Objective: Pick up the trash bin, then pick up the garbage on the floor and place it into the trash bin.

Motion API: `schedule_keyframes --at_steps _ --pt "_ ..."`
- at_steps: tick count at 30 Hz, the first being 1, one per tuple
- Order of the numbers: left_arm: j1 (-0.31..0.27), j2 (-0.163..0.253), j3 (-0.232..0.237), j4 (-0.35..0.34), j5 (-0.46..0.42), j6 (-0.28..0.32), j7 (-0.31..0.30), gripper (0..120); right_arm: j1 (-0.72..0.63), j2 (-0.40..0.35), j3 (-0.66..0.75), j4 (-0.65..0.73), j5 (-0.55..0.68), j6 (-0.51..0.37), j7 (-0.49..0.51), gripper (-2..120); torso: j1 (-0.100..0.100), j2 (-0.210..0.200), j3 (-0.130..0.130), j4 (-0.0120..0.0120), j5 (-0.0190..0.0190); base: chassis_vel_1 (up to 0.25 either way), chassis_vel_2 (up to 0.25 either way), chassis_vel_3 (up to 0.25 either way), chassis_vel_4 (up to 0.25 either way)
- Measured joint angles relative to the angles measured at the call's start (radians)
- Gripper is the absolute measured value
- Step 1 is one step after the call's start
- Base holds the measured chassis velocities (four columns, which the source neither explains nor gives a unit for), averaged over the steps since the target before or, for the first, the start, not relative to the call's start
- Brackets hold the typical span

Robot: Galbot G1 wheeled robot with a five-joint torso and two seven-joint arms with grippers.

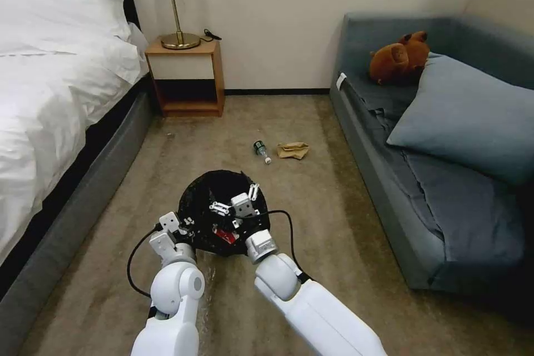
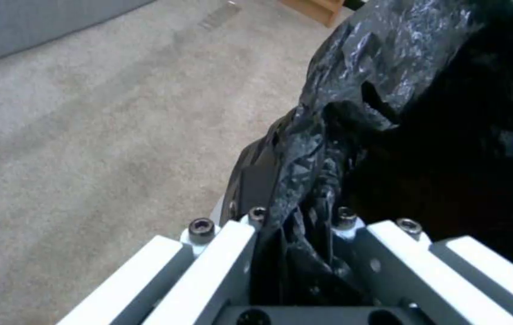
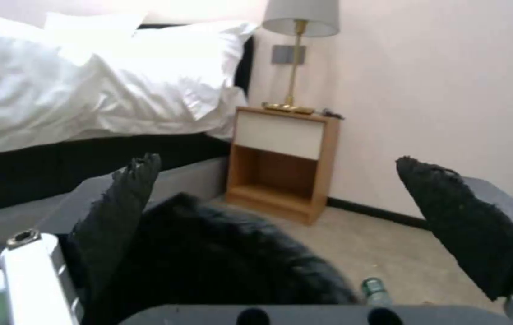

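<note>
A white bed (image 1: 50, 94) runs along the left edge of the carpeted floor (image 1: 345, 217), and a grey-blue sofa (image 1: 445, 178) with a brown plush toy (image 1: 399, 57) lines the right edge. A wooden nightstand (image 1: 188, 78) with a brass lamp (image 1: 177, 5) stands against the far wall beside the bed.

The trash bin (image 1: 214, 206), its black liner draped over the rim, is in the middle of the floor just before the robot. The left pincer (image 2: 295, 225) is clamped on the bin's near-left rim, liner bunched between its fingers. The right pincer (image 1: 236, 200) hovers over the bin's mouth, fingers spread apart. A red packet (image 1: 224, 234) lies inside the bin.

Toward the far wall, a small clear bottle (image 1: 261, 151) lies beside crumpled tan paper (image 1: 293, 150), near each other.
</note>
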Motion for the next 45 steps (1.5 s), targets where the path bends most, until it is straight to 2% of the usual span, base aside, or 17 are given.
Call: schedule_keyframes --at_steps 5,7,8,10,14,19,28,36,45 --pt "-0.013 0.02 -0.011 -0.019 -0.018 0.04 0.002 2 -0.018 -0.03 0.043 0.043 0.018 -0.003 0.001 100 0.0 0.0 0.0 -0.0004 -0.0002 0.0 0.0 0.0 0.0" --pt "-0.02 0.04 -0.026 -0.035 -0.039 0.082 0.014 2 -0.049 -0.054 0.1 0.087 0.056 -0.003 0.001 100 0.0 0.0 0.0 0.0 0.0 0.0 0.0 0.0 0.0" --pt "-0.02 0.04 -0.026 -0.035 -0.039 0.082 0.014 2 -0.049 -0.054 0.1 0.087 0.056 -0.003 0.001 100 0.0 0.0 0.0 0.0 0.0 0.0 0.0 0.0 0.0" --pt "-0.021 0.07 -0.019 -0.04 -0.061 0.098 0.017 2 -0.072 -0.065 0.143 0.104 0.063 0.005 0.001 100 0.0 0.0 0.0 -0.0003 -0.0002 0.0 0.0 0.0 0.0" --pt "-0.02 0.091 -0.015 -0.049 -0.081 0.109 0.018 2 -0.101 -0.068 0.191 0.116 0.08 0.024 -0.001 100 0.0 0.0 0.0 -0.0001 0.0 0.0 0.0 0.0 0.0" --pt "-0.011 0.1 -0.014 -0.057 -0.087 0.11 0.02 2 -0.122 -0.068 0.239 0.117 0.089 0.059 -0.01 100 0.0 0.0 0.0 -0.0001 -0.0001 0.0 0.0 0.0 0.0" --pt "-0.012 0.164 -0.035 -0.08 -0.131 0.115 0.023 2 -0.2 -0.056 0.338 0.061 0.065 0.154 -0.049 100 0.0 0.0 0.0 -0.0002 -0.0002 0.0 0.0 0.0 0.0" --pt "0.021 0.174 -0.046 -0.079 -0.139 0.101 0.034 2 -0.23 -0.038 0.367 0.031 0.048 0.17 -0.073 100 0.0 0.0 0.0 -0.0001 -0.0002 0.0 0.0 0.0 0.0" --pt "0.029 0.18 -0.047 -0.08 -0.14 0.092 0.036 2 -0.259 -0.029 0.376 0.032 0.047 0.169 -0.085 100 0.0 0.0 0.0 -0.0001 -0.0002 0.0 0.0 0.0 0.0"
